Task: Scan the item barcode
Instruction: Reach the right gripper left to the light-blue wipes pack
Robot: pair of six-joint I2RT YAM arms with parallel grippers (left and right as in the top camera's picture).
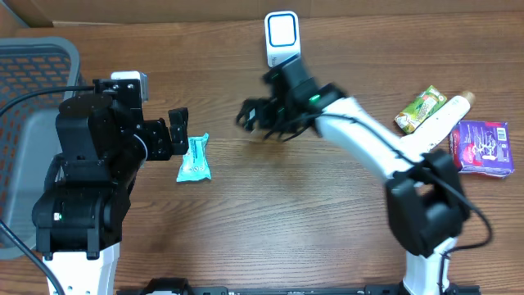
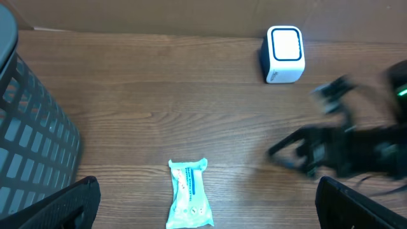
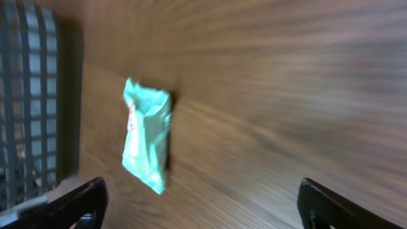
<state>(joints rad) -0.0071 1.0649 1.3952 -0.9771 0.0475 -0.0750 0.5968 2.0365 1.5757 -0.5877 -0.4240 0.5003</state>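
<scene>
Two arms work over the table (image 1: 246, 238). We note the teal packet (image 1: 194, 160) lying flat on the wood, gripped by neither arm. It sits just beside the left gripper (image 1: 177, 131), whose jaws are spread wide. A grey basket (image 1: 33, 74) stands at the table's left end. The right gripper (image 1: 258, 115), blurred, hangs just in front of the white scanner (image 1: 281, 37), jaws spread on nothing. A green packet (image 1: 421, 110) and a purple box (image 1: 483, 147) lie close together on the right.

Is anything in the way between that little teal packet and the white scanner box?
Nothing lies on the table between the teal packet and the scanner; only the right gripper hovers close beside that line.
</scene>
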